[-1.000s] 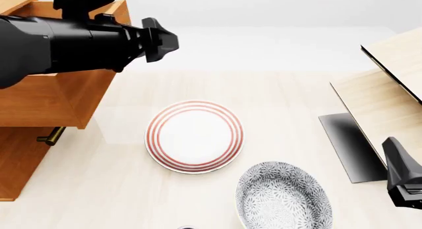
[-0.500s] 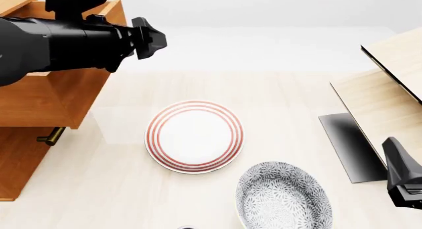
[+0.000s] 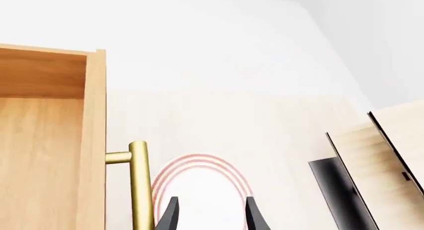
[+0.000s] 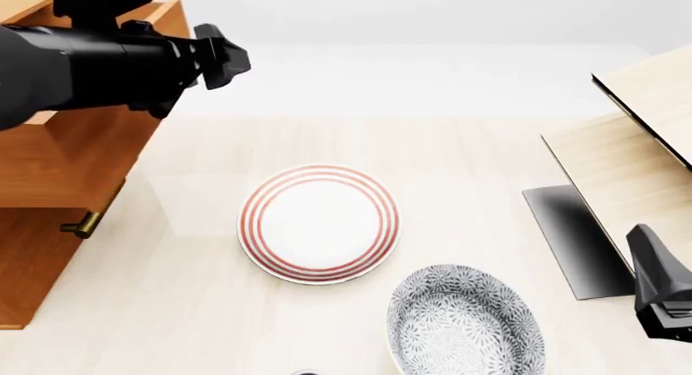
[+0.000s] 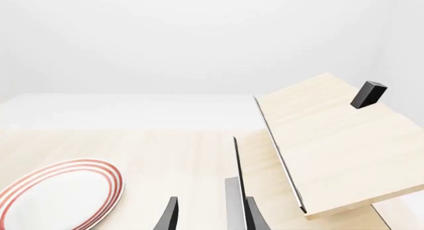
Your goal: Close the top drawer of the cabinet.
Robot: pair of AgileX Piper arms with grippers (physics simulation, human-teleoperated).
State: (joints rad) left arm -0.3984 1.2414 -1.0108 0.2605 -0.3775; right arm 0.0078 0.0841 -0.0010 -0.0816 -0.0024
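The orange-brown cabinet (image 4: 27, 270) stands at the table's left edge. Its top drawer (image 4: 65, 164) sticks out a little from the body. A brass handle (image 4: 92, 215) shows under its front. In the left wrist view the drawer's hollow inside (image 3: 39, 140) and its brass bar handle (image 3: 138, 185) lie right beside my left gripper (image 3: 208, 217). That gripper (image 4: 225, 57) is open and empty, just past the drawer's front panel, with the arm lying across the drawer. I cannot tell whether it touches. My right gripper (image 4: 649, 257) is open and empty at the near right (image 5: 208, 217).
A red-striped white plate (image 4: 318, 223) lies mid-table, and a grey patterned plate (image 4: 465, 322) lies nearer me. A pale light-wood unit (image 4: 638, 148) with a black panel (image 4: 568, 237) stands at the right, also in the right wrist view (image 5: 331, 140).
My left arm has moved left, and the top drawer has slid left with it, further into the cabinet. The right arm has not moved.
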